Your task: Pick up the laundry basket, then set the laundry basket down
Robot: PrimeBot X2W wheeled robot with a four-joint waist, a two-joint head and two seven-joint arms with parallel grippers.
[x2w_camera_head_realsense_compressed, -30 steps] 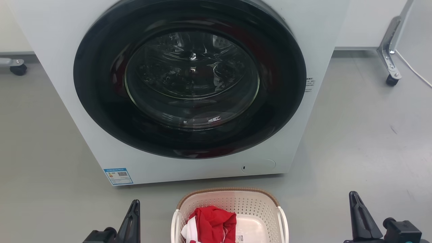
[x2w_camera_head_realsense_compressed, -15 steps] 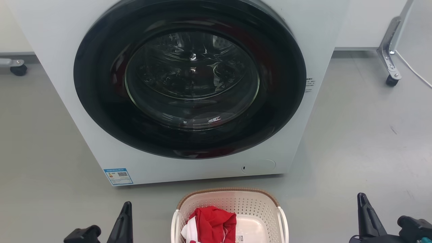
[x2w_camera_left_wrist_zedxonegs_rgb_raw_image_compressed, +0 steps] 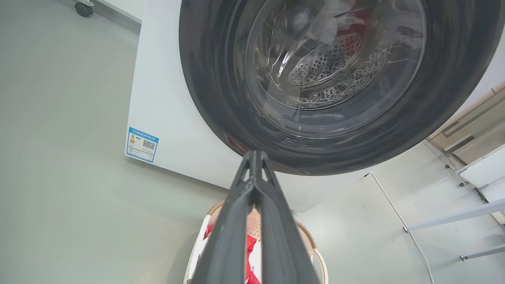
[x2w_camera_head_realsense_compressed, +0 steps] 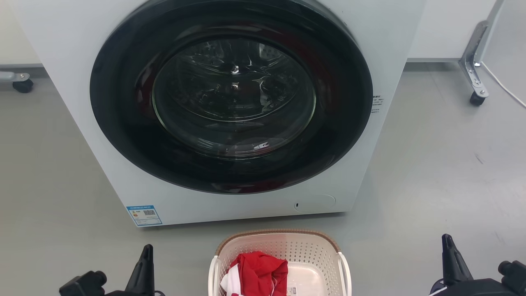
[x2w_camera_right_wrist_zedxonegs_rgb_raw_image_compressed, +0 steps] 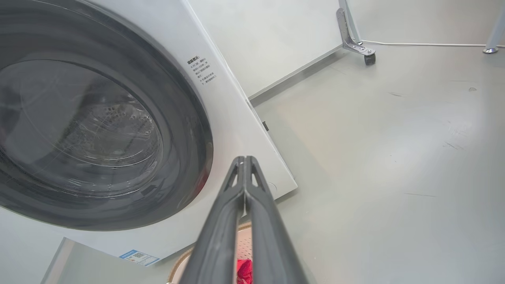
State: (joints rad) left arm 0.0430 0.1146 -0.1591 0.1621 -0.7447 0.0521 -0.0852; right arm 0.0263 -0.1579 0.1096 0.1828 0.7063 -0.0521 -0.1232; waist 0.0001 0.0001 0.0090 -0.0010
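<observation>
The laundry basket (x2w_camera_head_realsense_compressed: 306,250) stands on the grey floor at the bottom centre of the head view, cream and perforated with a brown rim, right in front of the washing machine. A red and white garment (x2w_camera_head_realsense_compressed: 259,269) lies in it. My left gripper (x2w_camera_head_realsense_compressed: 144,263) is shut and empty, well to the left of the basket and apart from it. My right gripper (x2w_camera_head_realsense_compressed: 450,257) is shut and empty, far off to the basket's right. In the left wrist view the shut fingertips (x2w_camera_left_wrist_zedxonegs_rgb_raw_image_compressed: 254,157) point at the machine, with the basket's rim (x2w_camera_left_wrist_zedxonegs_rgb_raw_image_compressed: 307,233) below. The right wrist view shows shut fingertips (x2w_camera_right_wrist_zedxonegs_rgb_raw_image_compressed: 244,161) above the basket (x2w_camera_right_wrist_zedxonegs_rgb_raw_image_compressed: 244,243).
A white front-loading washing machine (x2w_camera_head_realsense_compressed: 394,41) with a dark round closed door (x2w_camera_head_realsense_compressed: 232,94) stands just behind the basket. A wheeled metal frame leg (x2w_camera_head_realsense_compressed: 474,70) and a white cable (x2w_camera_head_realsense_compressed: 503,84) are at the right; a caster (x2w_camera_head_realsense_compressed: 21,84) sits far left.
Both grippers have drawn apart and sunk toward the bottom edge of the head view, the left going left and the right going right. The basket has not moved.
</observation>
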